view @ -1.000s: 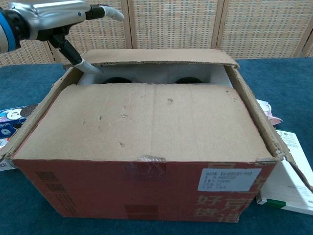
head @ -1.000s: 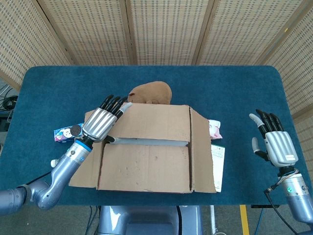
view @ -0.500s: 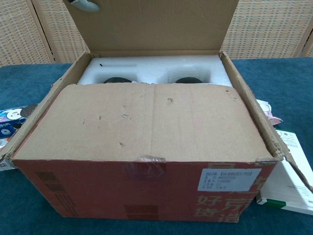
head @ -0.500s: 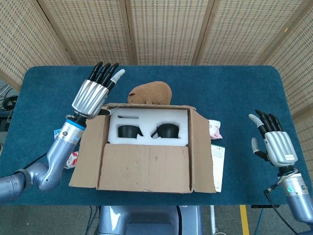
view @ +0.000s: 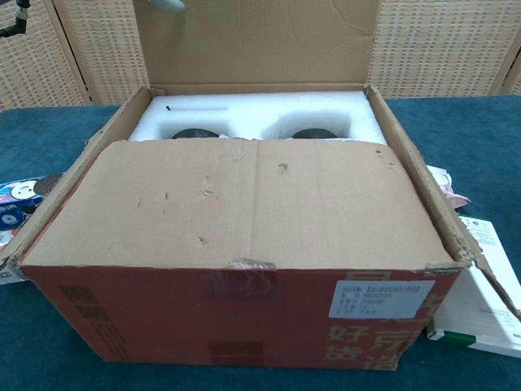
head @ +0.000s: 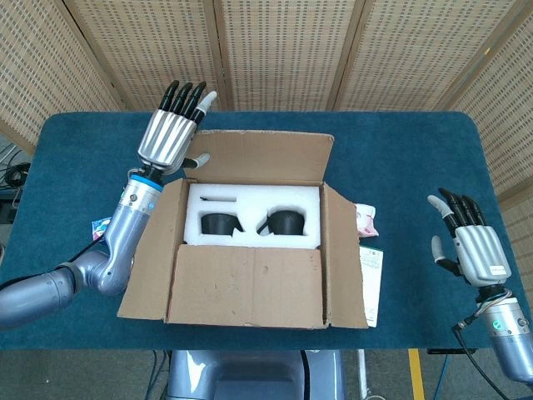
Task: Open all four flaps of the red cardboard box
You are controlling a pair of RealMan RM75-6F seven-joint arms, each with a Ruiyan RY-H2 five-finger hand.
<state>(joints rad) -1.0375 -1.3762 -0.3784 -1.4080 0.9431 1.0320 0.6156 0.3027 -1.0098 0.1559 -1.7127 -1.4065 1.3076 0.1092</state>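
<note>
One flap (head: pixel 246 286) was left shut; my left hand (head: pixel 171 133), fingers spread, had swung the far flap (head: pixel 265 157) upright; right hand (head: pixel 470 244) idled, empty and splayed.

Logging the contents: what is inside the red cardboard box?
The red cardboard box holds white foam with two dark round items seated in it. The closed near flap hides everything beneath.

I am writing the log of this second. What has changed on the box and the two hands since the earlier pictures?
The left hand rose and swung the far flap from lying closed to standing up and back, uncovering the white foam insert. The near flap stayed shut over the red cardboard box, both side flaps stayed open, and the right hand stayed open, apart.
</note>
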